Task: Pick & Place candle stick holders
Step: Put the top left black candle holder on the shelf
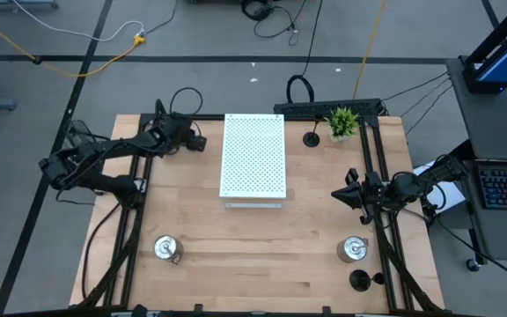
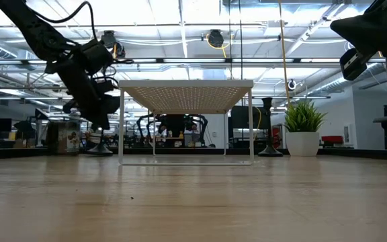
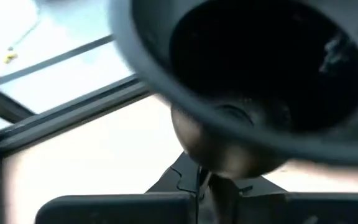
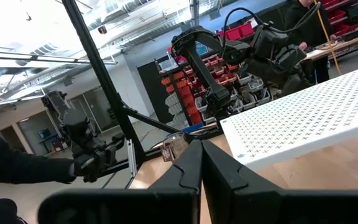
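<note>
1. Nearest the front edge, on the right side of the table [image 1: 262, 264], a black candle stick holder [image 1: 359, 280] sits by the frame rail. Whether it stands or lies cannot be told from above.
2. Just behind it stands a glass jar with a silver lid. A second one [image 1: 165, 248] stands well apart on the left side. Both are free of any gripper.
3. Judgement: the silver-lidded pieces look like rigid glass jars, light but slippery. A pinch across the squat body or at the small side handle seems safest.
4. The right gripper [image 1: 340, 195] hangs above the table beyond the right glass jar. Its fingers are pressed together on nothing.
5. The white perforated board [image 1: 253, 157] occupies the centre, raised on thin legs.
6. At the board's far-left corner the left gripper [image 1: 194, 139] is at work. Its fingers are clamped on the thin stem of a black holder [image 3: 247, 81], whose round dark cup fills that wrist view. In the low view, its base can be seen resting on the table.
7. Judgement: the black holders look stiff and top-light, with weight in the base. The stem is the natural grip, but it is thin, so the piece may swing or tip if released tilted.
8. Farthest back, another black holder [image 1: 312, 138] stands just beside the small potted plant [image 1: 342, 121].
9. A third glass jar stands at the back left, by the left gripper.
</note>
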`<state>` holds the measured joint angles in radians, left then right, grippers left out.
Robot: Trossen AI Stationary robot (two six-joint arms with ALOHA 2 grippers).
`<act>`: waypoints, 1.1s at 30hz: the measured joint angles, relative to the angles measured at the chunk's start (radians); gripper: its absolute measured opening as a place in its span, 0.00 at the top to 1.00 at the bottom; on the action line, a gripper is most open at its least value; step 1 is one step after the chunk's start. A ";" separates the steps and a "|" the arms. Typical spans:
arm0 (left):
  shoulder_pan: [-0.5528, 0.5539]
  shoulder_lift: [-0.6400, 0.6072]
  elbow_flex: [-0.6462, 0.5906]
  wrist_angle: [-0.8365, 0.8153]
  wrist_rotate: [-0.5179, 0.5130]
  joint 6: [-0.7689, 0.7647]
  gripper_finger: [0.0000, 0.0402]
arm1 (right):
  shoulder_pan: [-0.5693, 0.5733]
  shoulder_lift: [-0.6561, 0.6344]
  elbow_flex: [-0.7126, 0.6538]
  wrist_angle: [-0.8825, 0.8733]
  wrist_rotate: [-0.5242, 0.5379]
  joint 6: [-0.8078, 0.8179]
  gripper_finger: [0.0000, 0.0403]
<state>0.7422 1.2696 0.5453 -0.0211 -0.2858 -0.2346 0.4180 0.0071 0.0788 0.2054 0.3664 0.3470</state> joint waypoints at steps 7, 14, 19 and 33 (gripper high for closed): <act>-0.022 -0.109 0.032 0.046 0.009 -0.016 0.97 | 0.000 0.000 0.000 0.003 0.000 0.000 1.00; -0.038 -0.236 0.160 -0.092 -0.031 0.021 0.97 | 0.000 0.000 0.000 0.003 -0.001 0.000 1.00; -0.087 -0.255 0.301 -0.281 -0.072 0.024 0.97 | 0.000 0.000 0.000 0.004 -0.001 0.000 1.00; -0.266 -0.254 0.529 -0.461 -0.109 -0.023 0.97 | 0.000 0.000 0.000 0.008 -0.001 0.000 1.00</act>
<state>0.4764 1.0153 1.0741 -0.4818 -0.3946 -0.2571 0.4181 0.0071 0.0786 0.2138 0.3653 0.3470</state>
